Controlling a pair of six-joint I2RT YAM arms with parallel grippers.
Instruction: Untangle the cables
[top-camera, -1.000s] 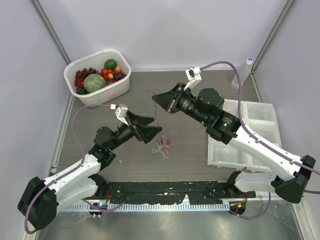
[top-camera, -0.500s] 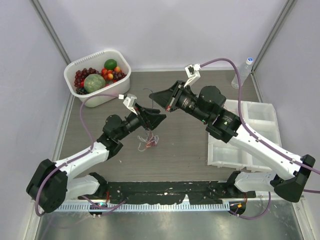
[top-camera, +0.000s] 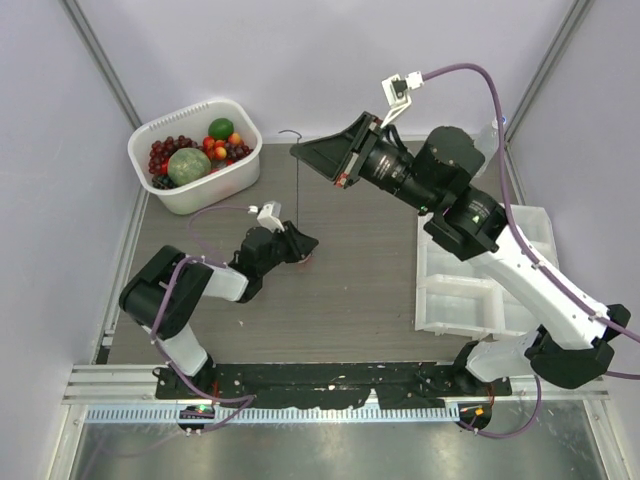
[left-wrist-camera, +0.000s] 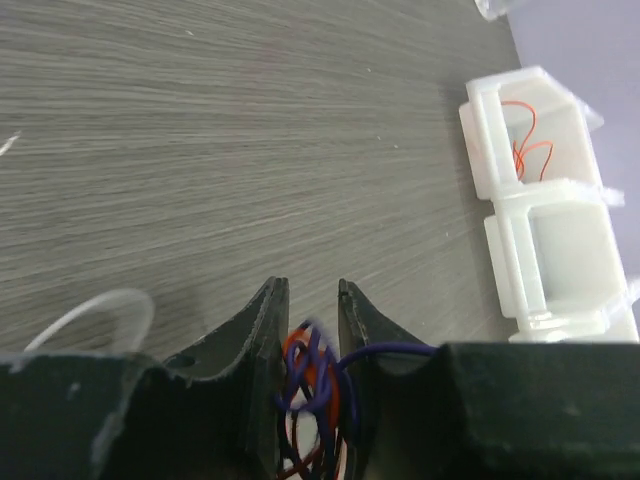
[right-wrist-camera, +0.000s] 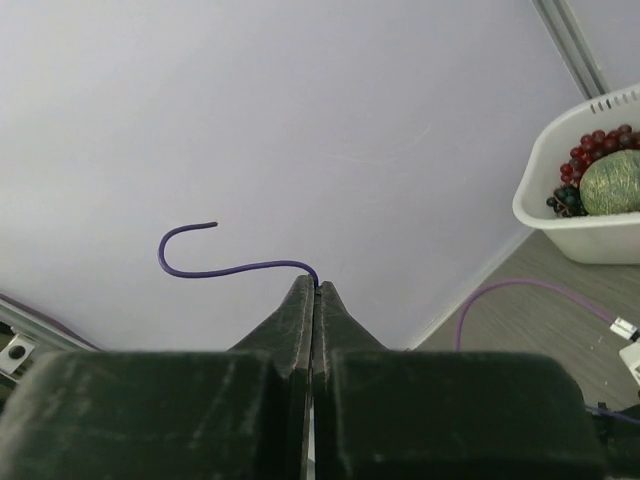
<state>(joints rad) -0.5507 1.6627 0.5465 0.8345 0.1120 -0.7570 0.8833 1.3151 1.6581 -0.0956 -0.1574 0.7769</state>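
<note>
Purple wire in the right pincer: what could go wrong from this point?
1. The right pincer grips the purple wire only at its very tips; a harder pull may slip it free.
2. In the top view the wire runs straight down to the tangle between the left pincer's part-open fingers; pulling up might tighten a knot or drag the whole bundle out.

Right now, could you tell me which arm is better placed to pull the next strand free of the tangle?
The right. The right gripper is shut on the purple wire and raised, and the white tray is by that arm. The left gripper is still closing on the tangle.
</note>
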